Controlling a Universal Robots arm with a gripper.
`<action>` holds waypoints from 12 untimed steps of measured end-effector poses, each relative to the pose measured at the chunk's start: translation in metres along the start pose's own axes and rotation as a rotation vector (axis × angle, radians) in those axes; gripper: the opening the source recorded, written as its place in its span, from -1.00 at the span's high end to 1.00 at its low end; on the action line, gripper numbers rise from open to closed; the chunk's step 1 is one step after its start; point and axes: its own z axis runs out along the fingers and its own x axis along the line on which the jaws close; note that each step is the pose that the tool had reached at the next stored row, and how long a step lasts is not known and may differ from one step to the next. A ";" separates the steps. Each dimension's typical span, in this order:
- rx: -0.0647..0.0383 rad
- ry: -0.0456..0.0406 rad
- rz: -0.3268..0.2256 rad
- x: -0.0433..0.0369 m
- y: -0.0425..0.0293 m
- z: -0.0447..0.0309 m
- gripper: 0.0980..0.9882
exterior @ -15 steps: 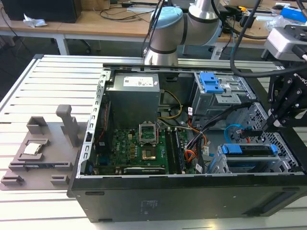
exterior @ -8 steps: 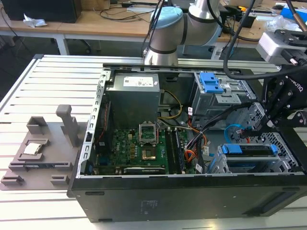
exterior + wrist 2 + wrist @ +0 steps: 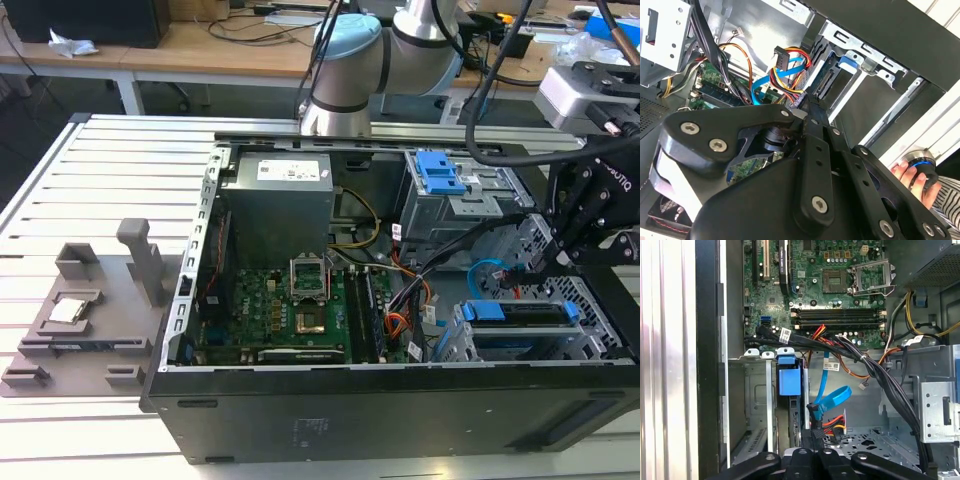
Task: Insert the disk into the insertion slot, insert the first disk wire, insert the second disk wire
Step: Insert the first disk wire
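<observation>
Disk (image 3: 520, 325) sits in the slot (image 3: 590, 298), the low perforated cage at the near corner of the case (image 3: 350, 420) on the exterior view's right. Its blue bracket ends show at both sides; most of its top is shadowed. In the first wrist view the disk (image 3: 789, 377) is edge-on, so little more than the blue bracket reads. In the second wrist view its rear edge (image 3: 826, 82) is partly covered by the gripper.

Gripper (image 3: 540, 262) reaches down into the case just beside the slot. In both wrist views the gripper (image 3: 807, 102) (image 3: 814, 437) is pinched closed, apparently on the black plug of the blue wire (image 3: 832, 397), though the plug is mostly hidden behind the tips. Tip is just beside the disk's rear; contact can't be judged.

Blue wire (image 3: 787, 71) loops loose above the tip. A second plug (image 3: 836, 427) with red, yellow and orange leads hangs near it, apart from the disk.

Further out: motherboard (image 3: 280, 310) mid-case, taller cage (image 3: 440, 170) with a blue latch behind the slot. A hand (image 3: 910, 175) rests on a blue-ringed knob (image 3: 921, 165) outside the case, cut off at the frame edge. The case stands on a slatted table (image 3: 100, 170).
</observation>
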 end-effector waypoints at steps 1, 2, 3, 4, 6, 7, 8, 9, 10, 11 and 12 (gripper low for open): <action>0.000 0.0000 0.000 0.0000 0.0000 0.0000 0.98; 0.000 0.0000 0.000 0.0000 0.0000 0.0000 0.98; 0.000 -0.0001 0.000 -0.0001 0.0000 0.0000 0.98; 0.000 -0.0001 0.000 -0.0001 0.0000 0.0000 0.98; 0.000 -0.0001 0.000 -0.0001 0.0000 0.0000 0.96; 0.000 -0.0001 0.000 -0.0001 0.0000 0.0000 0.96; 0.000 0.0000 0.000 -0.0002 0.0000 0.0000 0.56; 0.000 -0.0001 0.000 -0.0002 0.0000 0.0000 0.42; 0.000 0.0000 0.000 -0.0002 0.0000 0.0000 0.42; 0.000 0.0000 0.000 -0.0003 0.0000 0.0000 0.28; 0.000 0.0000 0.000 -0.0003 0.0000 0.0000 0.28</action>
